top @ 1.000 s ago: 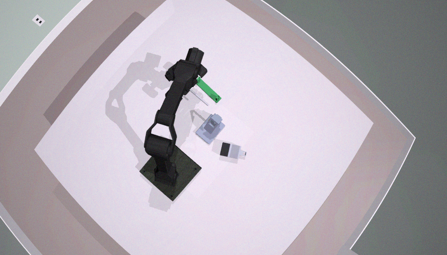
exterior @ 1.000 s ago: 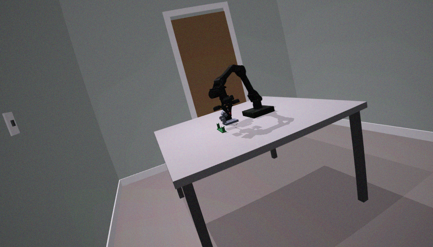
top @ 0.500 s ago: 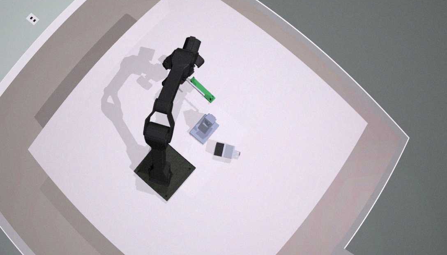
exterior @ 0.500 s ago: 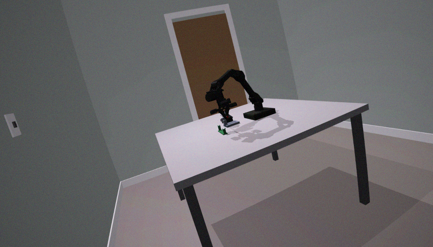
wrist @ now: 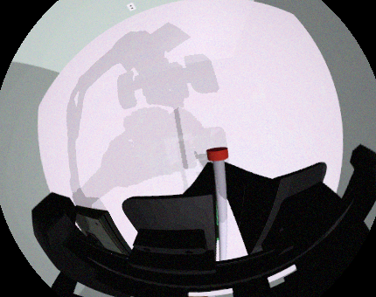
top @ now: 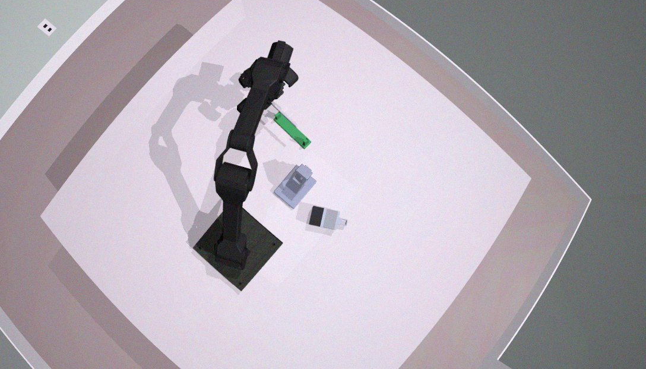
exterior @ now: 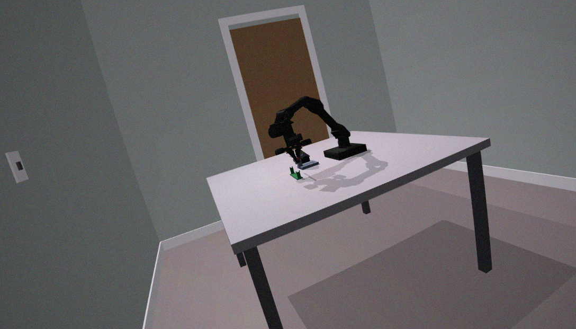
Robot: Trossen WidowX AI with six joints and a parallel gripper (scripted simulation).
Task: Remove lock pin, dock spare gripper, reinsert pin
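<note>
One slim grey, red-capped lock pin (top: 275, 107) (wrist: 222, 188), clamped in my black parallel-jaw gripper (top: 269, 102) (exterior: 298, 161) (wrist: 213, 166), probably for parking on the green two-post cradle (top: 291, 130) (exterior: 295, 176).

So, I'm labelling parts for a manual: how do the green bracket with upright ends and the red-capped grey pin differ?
The green bracket stands on the table; the red-capped grey pin is held in the gripper. The bracket is a flat strip with raised ends; the pin is a slim rod. Both are long and narrow.
</note>
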